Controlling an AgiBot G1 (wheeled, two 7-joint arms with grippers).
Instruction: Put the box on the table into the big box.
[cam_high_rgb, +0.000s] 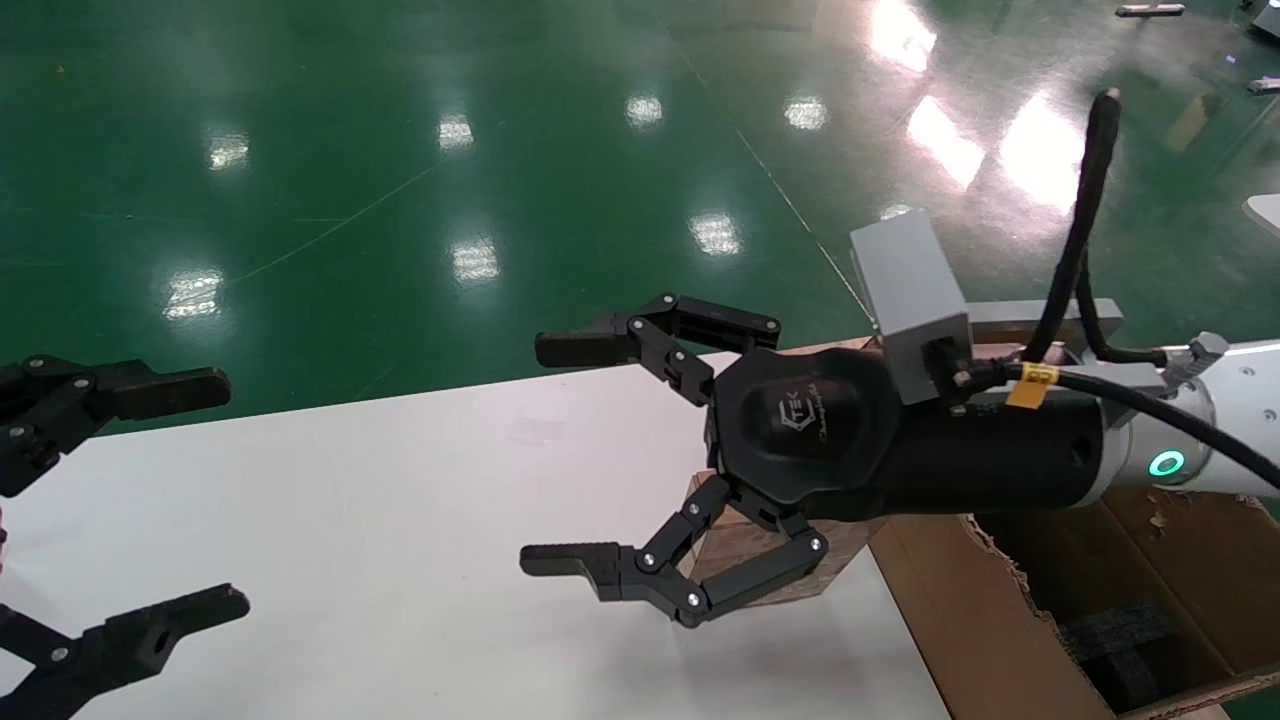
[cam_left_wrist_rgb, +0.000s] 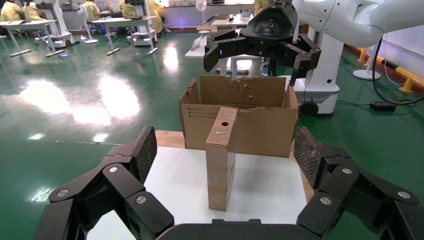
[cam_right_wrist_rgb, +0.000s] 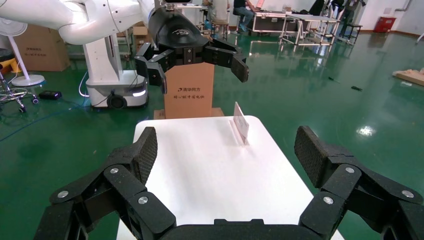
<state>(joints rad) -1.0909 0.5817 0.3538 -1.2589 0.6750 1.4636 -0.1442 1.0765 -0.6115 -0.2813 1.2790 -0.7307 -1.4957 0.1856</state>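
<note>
We see the right gripper spread wide mid-frame above the table, the box upright beneath it beside the big box; left gripper wide at left edge

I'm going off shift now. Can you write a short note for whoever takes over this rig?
Right tool: open, empty, hovering above the table, just over the box.
Left tool: open, empty, parked at the table's left end.
Box: standing on end on the table, near the big box, which is off the table's right end.
Done: nothing gripped or moved yet.
Left: grip the box, lift it, put it into the big box.
</note>
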